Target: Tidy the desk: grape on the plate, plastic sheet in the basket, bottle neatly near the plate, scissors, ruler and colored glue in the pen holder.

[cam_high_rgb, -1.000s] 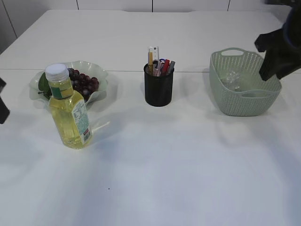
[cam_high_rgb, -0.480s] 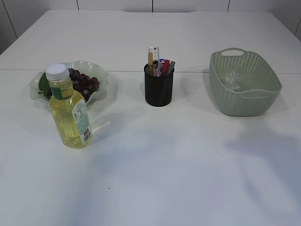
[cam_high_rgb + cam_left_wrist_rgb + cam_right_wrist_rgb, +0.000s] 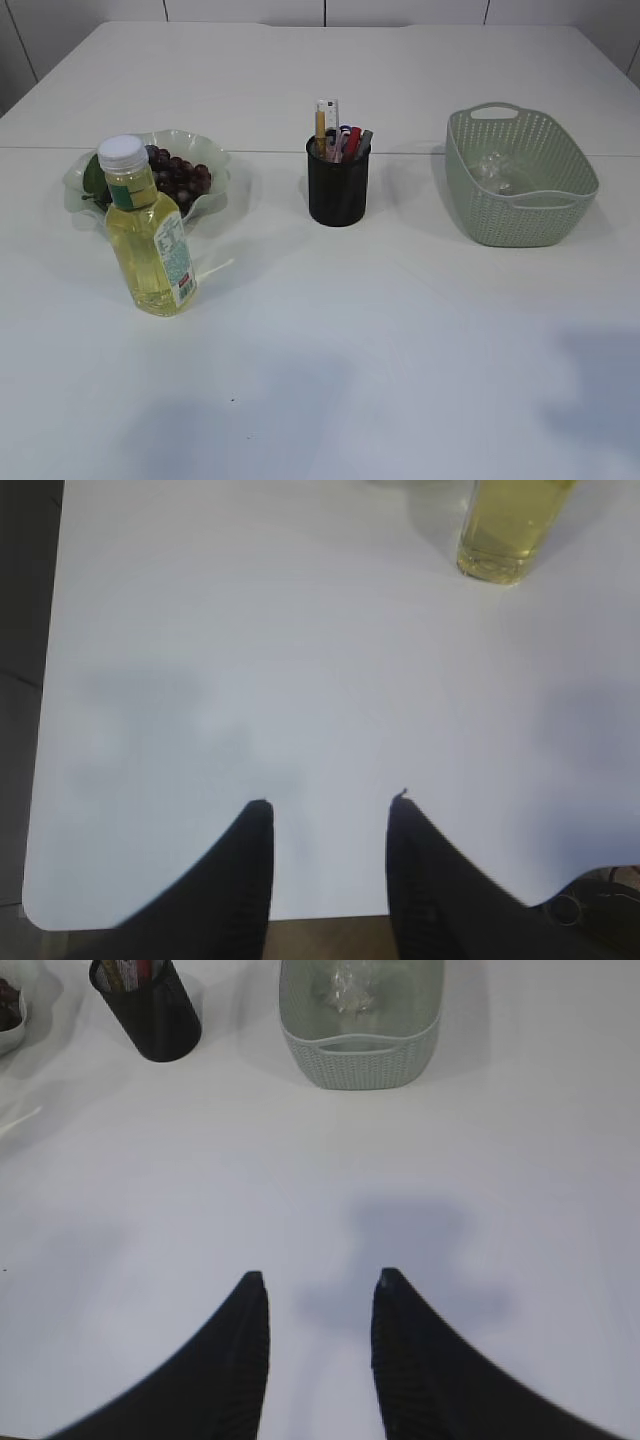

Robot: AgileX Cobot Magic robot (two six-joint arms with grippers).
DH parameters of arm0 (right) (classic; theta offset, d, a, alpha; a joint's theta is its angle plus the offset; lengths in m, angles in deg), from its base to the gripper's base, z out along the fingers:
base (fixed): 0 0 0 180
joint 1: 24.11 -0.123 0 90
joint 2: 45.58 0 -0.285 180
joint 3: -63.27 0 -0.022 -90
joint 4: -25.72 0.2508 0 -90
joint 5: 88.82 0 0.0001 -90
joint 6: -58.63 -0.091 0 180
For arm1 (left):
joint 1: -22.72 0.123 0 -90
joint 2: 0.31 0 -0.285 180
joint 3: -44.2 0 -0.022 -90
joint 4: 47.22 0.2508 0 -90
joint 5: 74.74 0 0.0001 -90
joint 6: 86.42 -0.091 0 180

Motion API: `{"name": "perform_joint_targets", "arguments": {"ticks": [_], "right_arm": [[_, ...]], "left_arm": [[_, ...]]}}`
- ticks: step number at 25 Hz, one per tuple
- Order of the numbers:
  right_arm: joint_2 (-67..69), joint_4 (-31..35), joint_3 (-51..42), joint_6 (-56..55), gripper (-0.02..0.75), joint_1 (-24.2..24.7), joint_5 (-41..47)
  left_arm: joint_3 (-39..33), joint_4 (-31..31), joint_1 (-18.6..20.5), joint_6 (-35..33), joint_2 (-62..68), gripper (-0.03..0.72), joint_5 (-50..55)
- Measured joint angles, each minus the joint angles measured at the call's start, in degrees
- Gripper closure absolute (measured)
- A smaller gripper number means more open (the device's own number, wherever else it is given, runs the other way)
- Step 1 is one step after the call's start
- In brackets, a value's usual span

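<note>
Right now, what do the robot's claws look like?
Each claw has two black fingers that taper to blunt tips, with a finely ribbed inner face. The left gripper and the right gripper look alike. Thin cables show beside the left one. No markings are visible.

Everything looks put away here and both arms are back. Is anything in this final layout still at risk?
1. The bottle stands tall and seems to lean slightly, right in front of the plate; a knock could tip it into the grapes.
2. The ruler sticks up above the pen holder, so a passing arm might catch it.
3. The plastic sheet lies loose in the basket and might spring out.
</note>
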Motion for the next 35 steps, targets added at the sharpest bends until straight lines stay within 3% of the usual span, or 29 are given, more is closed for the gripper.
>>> {"name": "perform_joint_targets", "arguments": {"ticks": [6, 13, 24, 35], "right_arm": [[-12.4, -4.5, -1.9, -0.2, 0.446, 0.0, 5.0], [-23.0, -4.9, -5.6, -0.2, 0.446, 0.0, 6.0], [-40.0, -5.2, -13.8, 0.0, 0.445, 0.0, 6.5], [-40.3, -5.7, -23.7, 0.5, 0.446, 0.0, 6.7]], "left_arm": [[-8.6, 0.0, 0.0, 0.0, -10.4, 0.408, 0.1], [-16.7, -2.7, 0.0, 0.0, -22.6, 0.409, 0.2], [-19.7, -7.6, 0.0, 0.1, -36.8, 0.409, 0.8], [-20.8, -7.7, 0.0, 0.1, -38.9, 0.409, -3.9]]}}
